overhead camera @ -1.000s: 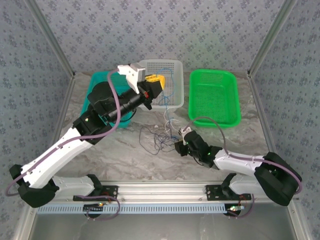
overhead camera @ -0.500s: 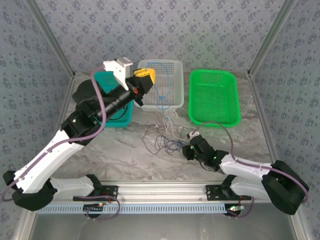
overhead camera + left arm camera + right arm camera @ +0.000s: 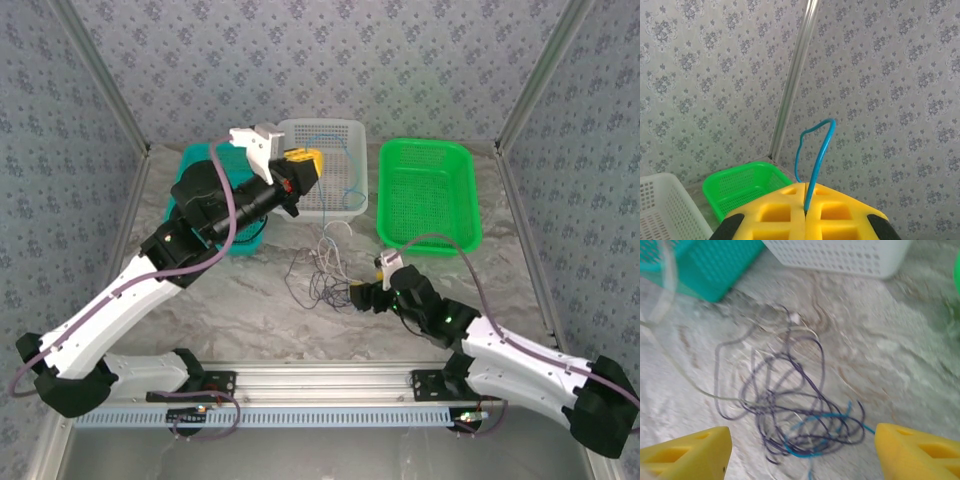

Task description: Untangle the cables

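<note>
A tangle of thin dark purple and whitish cables [image 3: 323,281] lies on the marble table in front of the white basket. A blue cable [image 3: 347,186] rises from it over the basket to my left gripper [image 3: 305,163], which is raised and shut on it. In the left wrist view the blue cable [image 3: 817,160] comes out of the closed yellow jaws of the left gripper [image 3: 805,202] and loops upward. My right gripper [image 3: 360,296] sits low at the tangle's right edge. In the right wrist view the right gripper [image 3: 802,452] is open, and the blurred tangle [image 3: 790,410] lies between its fingers.
Three baskets stand at the back: a teal basket [image 3: 196,160] on the left, a white basket [image 3: 336,127] in the middle and a green basket [image 3: 427,145] on the right. The teal basket [image 3: 705,265] and white basket [image 3: 840,255] lie just beyond the tangle.
My left gripper swung left with the blue cable, then came back right over the white basket. My right gripper shifted right, then returned left to the tangle's edge, and the tangle drew together.
</note>
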